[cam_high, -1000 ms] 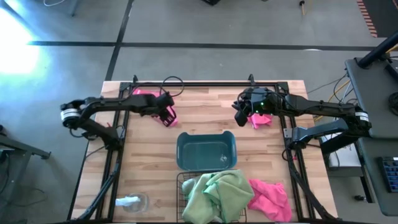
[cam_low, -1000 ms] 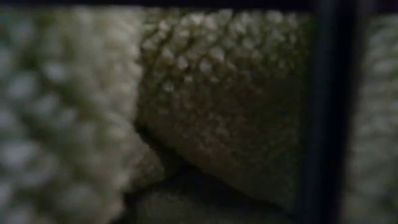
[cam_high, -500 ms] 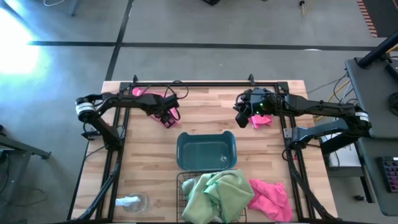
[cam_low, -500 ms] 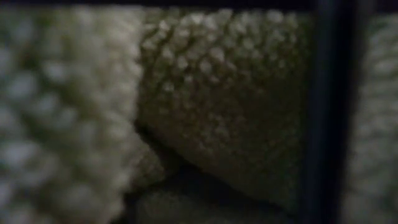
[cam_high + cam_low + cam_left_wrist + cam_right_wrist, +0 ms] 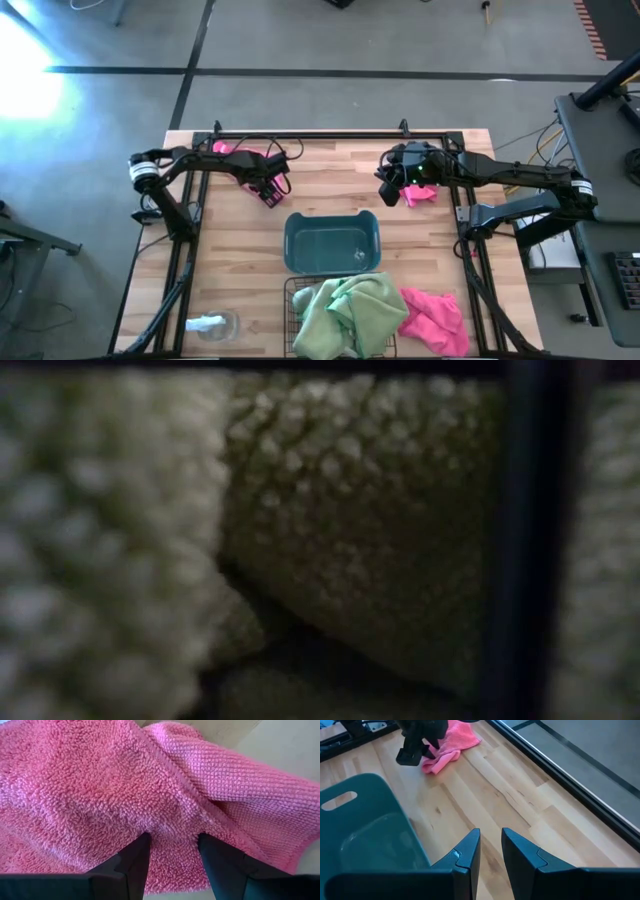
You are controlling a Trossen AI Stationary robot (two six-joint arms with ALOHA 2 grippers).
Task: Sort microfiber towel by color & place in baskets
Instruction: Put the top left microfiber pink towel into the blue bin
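A pink towel (image 5: pixel 232 152) lies at the table's far left, and my left gripper (image 5: pixel 272 186) is down on its right end, still part open. A second pink towel (image 5: pixel 422 193) lies at the far right; my right gripper (image 5: pixel 386 188) hovers just left of it with a narrow gap between its fingers (image 5: pixel 490 831), holding nothing. A third pink towel (image 5: pixel 435 315) lies on the near right. Green towels (image 5: pixel 350 310) fill the black wire basket (image 5: pixel 292 300) at the near edge. The blue-grey bin (image 5: pixel 330 245) stands behind it. My left gripper straddles a ridge of the pink towel close to one edge (image 5: pixel 172 865) with its two fingers (image 5: pixel 137 860), coming from above at a slant. The rest of the towel (image 5: pixel 452 742) lies slack on the table.
A small white-and-clear object (image 5: pixel 210 325) sits at the near left corner. The low view is filled by green towel (image 5: pixel 350 540) and a basket wire (image 5: pixel 520 540). Bare wood shows between the bin and the far edge and along the table's left side.
My left arm's elbow has swung in toward the table, while its gripper stayed at the pink towel, edging slightly toward the right.
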